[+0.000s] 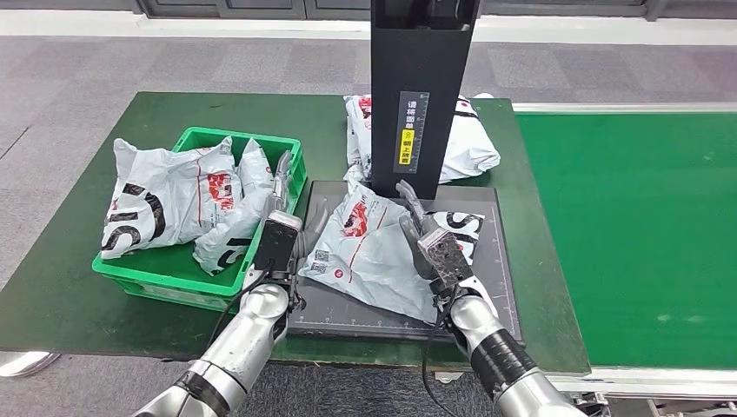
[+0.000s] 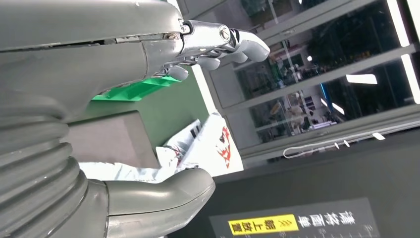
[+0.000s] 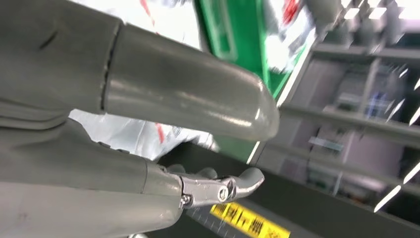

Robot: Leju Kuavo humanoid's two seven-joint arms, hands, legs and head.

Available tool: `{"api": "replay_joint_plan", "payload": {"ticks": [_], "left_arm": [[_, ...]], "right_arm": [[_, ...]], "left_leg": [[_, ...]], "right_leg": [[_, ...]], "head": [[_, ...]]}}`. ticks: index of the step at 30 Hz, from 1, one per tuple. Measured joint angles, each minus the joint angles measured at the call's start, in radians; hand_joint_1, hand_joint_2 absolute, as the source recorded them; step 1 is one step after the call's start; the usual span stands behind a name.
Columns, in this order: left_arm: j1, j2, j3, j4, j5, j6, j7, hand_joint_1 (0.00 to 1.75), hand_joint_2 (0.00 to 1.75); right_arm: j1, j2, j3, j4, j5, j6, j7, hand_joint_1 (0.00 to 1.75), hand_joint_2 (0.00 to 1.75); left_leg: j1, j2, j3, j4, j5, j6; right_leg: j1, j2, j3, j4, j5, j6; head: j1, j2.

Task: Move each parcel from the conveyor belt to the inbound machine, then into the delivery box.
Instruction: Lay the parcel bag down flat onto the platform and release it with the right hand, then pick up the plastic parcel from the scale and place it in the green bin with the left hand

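A white parcel [image 1: 369, 248] with red and black print lies crumpled on the black plate of the inbound machine [image 1: 495, 287]. My left hand [image 1: 282, 221] stands at the parcel's left edge, fingers straight and apart from the thumb, holding nothing. My right hand [image 1: 426, 234] is over the parcel's right part, also spread; whether it touches the bag I cannot tell. In the left wrist view the parcel [image 2: 213, 148] shows beyond my left hand [image 2: 99, 64]. In the right wrist view white bag [image 3: 129, 136] lies behind my right hand [image 3: 148, 99].
The green delivery box [image 1: 187, 282] at the left holds several white parcels [image 1: 169, 200]. The machine's black post [image 1: 417, 87] rises right behind my hands. Another parcel [image 1: 474, 143] lies behind the post. The green conveyor belt [image 1: 626, 234] runs along the right.
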Motion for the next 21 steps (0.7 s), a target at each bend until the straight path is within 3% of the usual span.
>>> {"api": "replay_joint_plan", "payload": {"ticks": [5,9,15,21], "left_arm": [[-0.018,-0.001,-0.022,0.011,0.002,-0.002,0.000,0.00,1.75],[-0.040,-0.007,-0.046,0.044,-0.026,-0.033,0.003,0.00,1.75],[-0.087,-0.028,-0.137,0.169,-0.183,-0.096,0.101,0.00,1.75],[-0.124,-0.044,-0.263,0.296,-0.368,-0.141,0.260,0.00,1.75]], "right_arm": [[-0.010,-0.006,-0.020,0.001,-0.021,0.000,-0.021,0.00,0.00],[-0.012,-0.007,-0.042,0.001,-0.031,-0.090,-0.029,0.00,1.75],[0.013,-0.012,-0.125,-0.032,-0.063,-0.263,-0.030,0.00,1.75],[0.049,-0.020,-0.230,-0.109,-0.109,-0.332,-0.024,0.00,1.75]], "left_leg": [[0.000,0.000,0.000,0.000,0.000,0.000],[0.000,0.000,0.000,0.000,0.000,0.000],[0.000,0.000,0.000,0.000,0.000,0.000],[-0.001,0.000,0.000,0.000,0.000,0.000]], "right_leg": [[0.000,0.000,0.000,0.000,0.000,0.000],[0.000,0.000,0.000,0.000,0.000,0.000],[0.000,0.000,0.000,0.000,0.000,0.000],[-0.001,0.000,-0.001,0.000,0.000,0.000]], "head": [[0.000,0.000],[0.000,0.000],[0.000,0.000],[0.000,0.000]]}}
